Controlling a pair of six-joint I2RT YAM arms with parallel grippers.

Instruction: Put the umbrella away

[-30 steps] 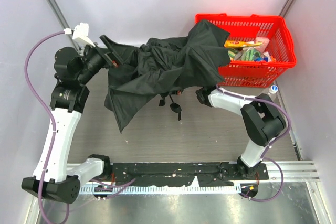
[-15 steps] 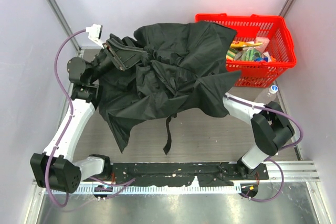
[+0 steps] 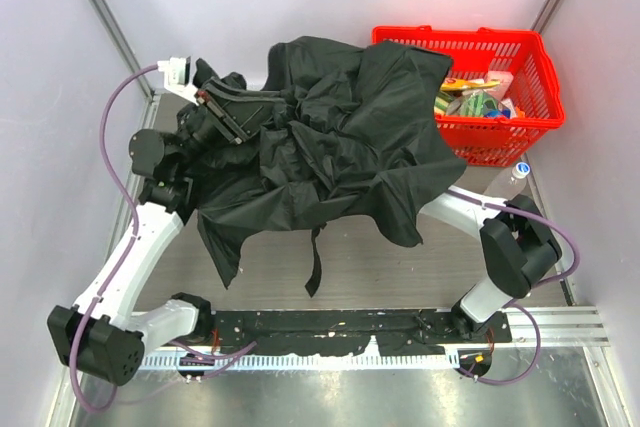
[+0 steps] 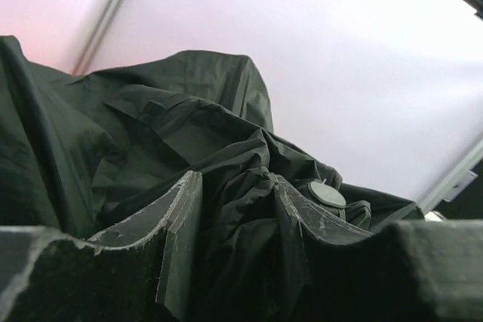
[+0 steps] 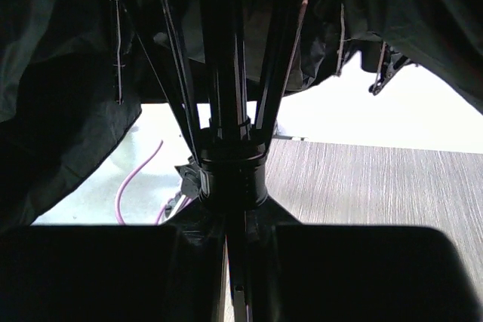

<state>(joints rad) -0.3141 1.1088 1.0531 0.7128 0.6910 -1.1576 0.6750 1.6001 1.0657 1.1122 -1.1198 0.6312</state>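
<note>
The umbrella [image 3: 340,147] is a heap of loose black fabric spread over the middle of the table, reaching the red basket's left rim. Its wrist loop [image 3: 316,259] hangs toward the near edge. My left gripper [image 3: 262,110] is at the fabric's left side. In the left wrist view my left gripper [image 4: 238,213] is partly open around a bunched fold of the umbrella [image 4: 189,118]. The fabric hides my right gripper from above. In the right wrist view my right gripper [image 5: 234,224] is shut on the thin shaft, just below the black runner [image 5: 230,175] where the ribs meet.
A red basket [image 3: 500,139] with packaged goods [image 3: 475,97] stands at the back right. A small clear bottle with a blue cap [image 3: 519,172] lies beside it at the right wall. Grey walls close in on the left, back and right.
The umbrella was raised and its fabric spread wider. My left gripper moved right into the fabric and partly closed around a fold. The right arm stayed under the canopy.
</note>
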